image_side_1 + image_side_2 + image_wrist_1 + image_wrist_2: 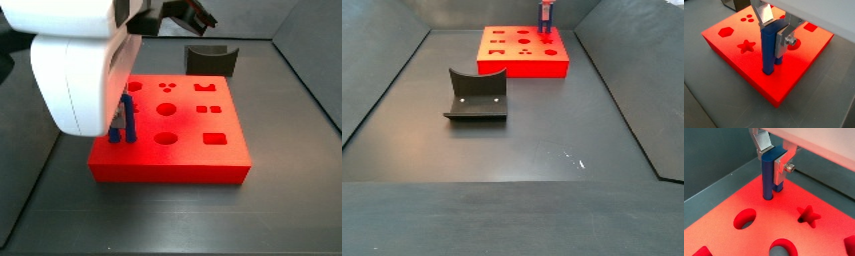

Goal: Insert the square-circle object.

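I find the gripper (776,31) clamped on the square-circle object (769,50), held upright with its lower end on the red block (757,65) near one edge. I judge the insertion under way; seating depth I cannot tell.

Both wrist views show the fingers (764,140) pinching the peg. A side view shows the curved grey block (476,95) standing well apart from the red block on the floor (543,140).

The dark floor (543,140) carries the red block (524,62) and the fixture (476,96); the pincer (774,31) hangs above the block.
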